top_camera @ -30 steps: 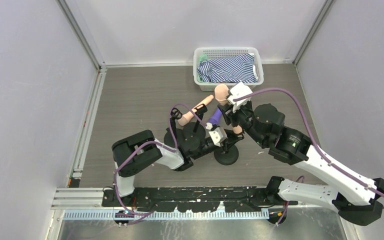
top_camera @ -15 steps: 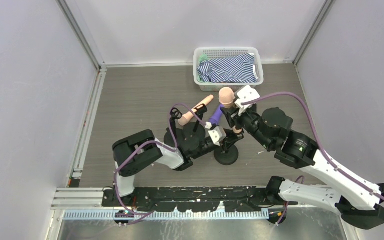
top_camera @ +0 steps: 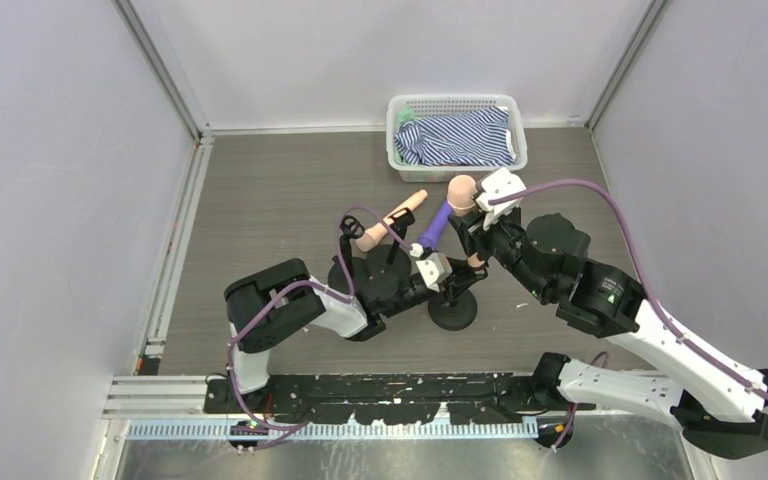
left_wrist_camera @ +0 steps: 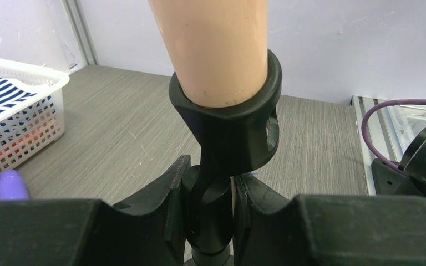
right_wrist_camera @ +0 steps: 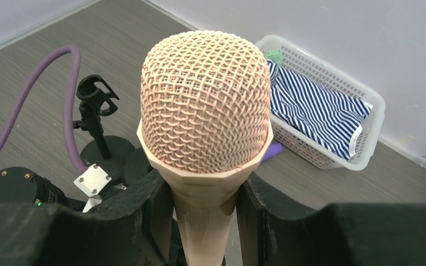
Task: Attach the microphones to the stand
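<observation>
My left gripper [top_camera: 446,284] [left_wrist_camera: 209,213] is shut on the black post of the stand [top_camera: 453,312], just under its clip [left_wrist_camera: 227,124]. A peach-pink microphone [top_camera: 460,191] [right_wrist_camera: 205,119] stands nearly upright with its handle [left_wrist_camera: 213,50] seated in that clip. My right gripper [top_camera: 471,232] [right_wrist_camera: 204,216] is shut on this microphone's neck, right below the mesh head. A purple microphone [top_camera: 435,228] leans just left of it; only its tip [left_wrist_camera: 11,185] shows in the left wrist view. A second peach-pink microphone [top_camera: 392,220] lies tilted further left, above other round bases.
A white basket [top_camera: 457,103] [right_wrist_camera: 366,133] with striped cloth sits at the back. A black stand with a bare clip [right_wrist_camera: 94,97] [top_camera: 352,228] stands to the left. Purple cables loop over both arms. Walls close the table on three sides.
My right gripper has swung the held microphone's head to the right, uncovering more of the purple microphone. The left gripper and the stand have stayed put.
</observation>
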Robot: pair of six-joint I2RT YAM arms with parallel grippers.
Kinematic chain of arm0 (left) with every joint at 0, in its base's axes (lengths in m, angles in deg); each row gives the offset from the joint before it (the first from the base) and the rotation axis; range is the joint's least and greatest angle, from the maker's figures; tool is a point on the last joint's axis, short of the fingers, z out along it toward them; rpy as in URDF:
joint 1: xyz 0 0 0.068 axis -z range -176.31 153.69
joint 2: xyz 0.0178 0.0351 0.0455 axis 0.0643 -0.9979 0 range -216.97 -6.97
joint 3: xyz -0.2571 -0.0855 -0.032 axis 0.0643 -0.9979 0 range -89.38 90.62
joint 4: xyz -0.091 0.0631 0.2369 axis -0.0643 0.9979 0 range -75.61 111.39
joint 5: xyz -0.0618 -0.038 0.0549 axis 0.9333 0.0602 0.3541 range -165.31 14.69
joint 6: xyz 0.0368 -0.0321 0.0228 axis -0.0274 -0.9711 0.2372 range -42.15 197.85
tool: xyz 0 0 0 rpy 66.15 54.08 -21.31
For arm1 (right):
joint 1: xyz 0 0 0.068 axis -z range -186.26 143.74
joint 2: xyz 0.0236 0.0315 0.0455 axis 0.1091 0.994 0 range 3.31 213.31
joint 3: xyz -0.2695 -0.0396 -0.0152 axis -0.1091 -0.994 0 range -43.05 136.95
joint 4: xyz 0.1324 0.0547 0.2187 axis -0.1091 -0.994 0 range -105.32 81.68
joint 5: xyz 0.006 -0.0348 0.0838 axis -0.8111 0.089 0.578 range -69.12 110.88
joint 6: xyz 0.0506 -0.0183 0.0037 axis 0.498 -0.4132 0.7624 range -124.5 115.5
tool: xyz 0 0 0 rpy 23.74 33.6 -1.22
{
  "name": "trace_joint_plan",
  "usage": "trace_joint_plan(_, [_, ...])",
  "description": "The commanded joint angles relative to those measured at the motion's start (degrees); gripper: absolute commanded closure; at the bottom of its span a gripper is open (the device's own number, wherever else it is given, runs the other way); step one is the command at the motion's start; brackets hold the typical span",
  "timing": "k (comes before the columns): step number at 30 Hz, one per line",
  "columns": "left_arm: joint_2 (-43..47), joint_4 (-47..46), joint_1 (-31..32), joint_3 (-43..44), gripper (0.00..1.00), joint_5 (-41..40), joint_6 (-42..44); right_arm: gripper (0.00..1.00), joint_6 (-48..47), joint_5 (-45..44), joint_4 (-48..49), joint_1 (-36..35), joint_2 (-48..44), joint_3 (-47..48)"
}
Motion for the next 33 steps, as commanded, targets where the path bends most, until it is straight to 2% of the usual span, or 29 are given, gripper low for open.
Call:
trace_joint_plan(1, [-0.1,-2.3,-1.3,-0.8,1.0,-2.4,-2.2,0.99,1.1,-3.0,-22.9,0.2,3.1,-1.1])
trace_joint_plan(12, [-0.3,-2.3,-1.8,-1.0,1.0,-3.2,-2.6,0.99,2.5,-3.6,-29.6,0.1,6.4,0.6])
trace_joint_plan(21, [-0.3,-2.3,-2.2,-1.2,1.0,-4.4,-3.4,0.99,5.4,-3.3,-29.8,-0.4,5.4,-2.3])
trace_joint_plan(33, [0.6,-2.3,-2.4,-2.6,1.0,-7.0,-2.5,0.99,2.3,-1.9,-33.1,-0.4,9.2,-1.9])
